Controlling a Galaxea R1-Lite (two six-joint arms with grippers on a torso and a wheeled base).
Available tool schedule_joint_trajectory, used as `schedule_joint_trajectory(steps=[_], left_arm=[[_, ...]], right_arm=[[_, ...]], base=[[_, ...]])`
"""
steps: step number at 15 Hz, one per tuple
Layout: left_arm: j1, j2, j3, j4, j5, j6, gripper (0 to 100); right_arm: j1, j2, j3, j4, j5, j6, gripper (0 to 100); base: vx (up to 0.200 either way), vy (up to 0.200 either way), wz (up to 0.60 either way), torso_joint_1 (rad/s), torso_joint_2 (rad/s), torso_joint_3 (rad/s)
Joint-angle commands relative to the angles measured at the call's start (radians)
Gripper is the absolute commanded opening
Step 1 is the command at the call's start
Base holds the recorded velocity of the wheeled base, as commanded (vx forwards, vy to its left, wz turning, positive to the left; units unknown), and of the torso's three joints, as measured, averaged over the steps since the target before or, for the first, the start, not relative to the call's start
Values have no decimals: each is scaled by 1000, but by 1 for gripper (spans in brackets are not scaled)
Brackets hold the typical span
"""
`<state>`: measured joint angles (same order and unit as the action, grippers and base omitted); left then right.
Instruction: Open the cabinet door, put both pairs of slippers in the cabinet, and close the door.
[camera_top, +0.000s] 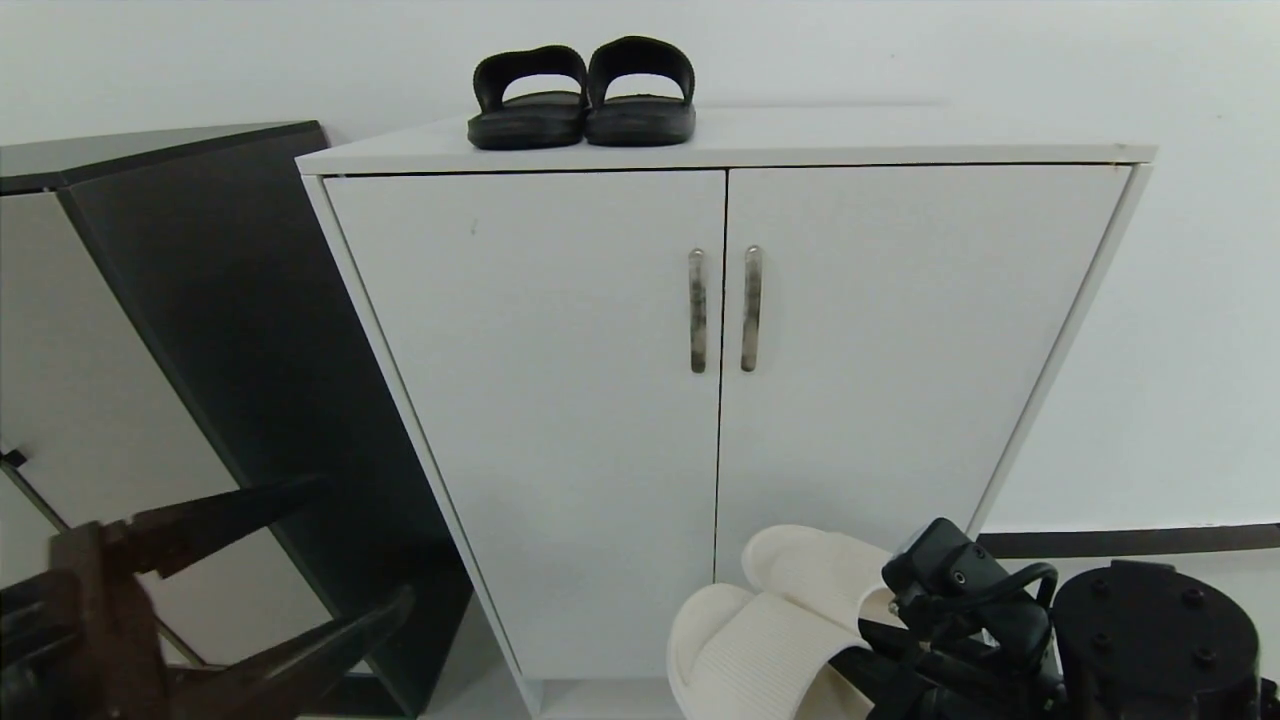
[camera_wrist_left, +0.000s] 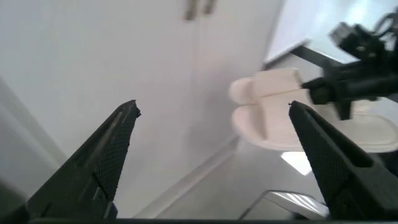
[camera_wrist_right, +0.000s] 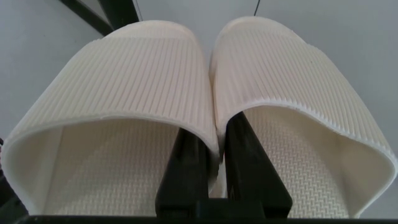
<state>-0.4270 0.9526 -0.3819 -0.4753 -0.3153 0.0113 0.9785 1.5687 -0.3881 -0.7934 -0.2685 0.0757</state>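
Standing here watching this one: the white cabinet (camera_top: 560, 450) has both doors shut, so nothing's been opened yet. The black slippers (camera_top: 582, 95) are parked on top of it, side by side near the front edge, toes pointing to the wall.

The white slippers (camera_top: 770, 620) are already up off the floor. The right gripper (camera_wrist_right: 216, 155) has its fingers closed on the two inner strap walls, pinching the pair together, and it's holding them low in front of the bottom of the right door (camera_top: 900, 380), near the centre seam.

The left gripper (camera_top: 365, 540) is empty with its jaws spread wide, sitting low and off to the left, in front of the dark cabinet (camera_top: 250, 300) next door.

What matters next, I reckon, is the handles. The left handle (camera_top: 697, 311) and right handle (camera_top: 751, 308) are two upright bars just beside each other at the seam, so their long axis runs vertical. From the free left gripper they're up and over to the right, well apart from it. The right arm looks closer to the seam but its hands are full, so I'd guess the left one takes the door, jaws either side of a bar. With the white pair hanging right by the right door, the left door seems the safer swing
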Motion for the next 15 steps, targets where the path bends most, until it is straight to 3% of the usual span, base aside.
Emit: schedule_joint_trajectory(steps=[1, 4, 6, 10, 12, 13, 15], left_arm=[[-157, 187, -112, -31, 7, 1, 100], [-269, 393, -287, -39, 1, -19, 100], [-322, 511, -403, -71, 1, -65, 100], [-318, 693, -621, -92, -126, -163, 100], [-320, 755, -715, -85, -146, -203, 100], [-320, 778, -746, -85, -149, -234, 100], [-320, 795, -792, -91, -186, -336, 100]], right_arm=[[2, 5, 2, 0, -1, -1, 0], [0, 20, 15, -1, 0, 1, 0], [2, 33, 17, -1, -1, -1, 0], [17, 5, 17, -1, -5, -1, 0], [19, 5, 15, -1, -3, -1, 0], [20, 8, 15, -1, -3, -1, 0], [22, 10, 17, -1, -1, -1, 0]], base=[[0, 0, 0, 0, 0, 0], [0, 0, 0, 0, 0, 0], [0, 0, 0, 0, 0, 0], [0, 0, 0, 0, 0, 0], [0, 0, 0, 0, 0, 0], [0, 0, 0, 0, 0, 0], [0, 0, 0, 0, 0, 0]])
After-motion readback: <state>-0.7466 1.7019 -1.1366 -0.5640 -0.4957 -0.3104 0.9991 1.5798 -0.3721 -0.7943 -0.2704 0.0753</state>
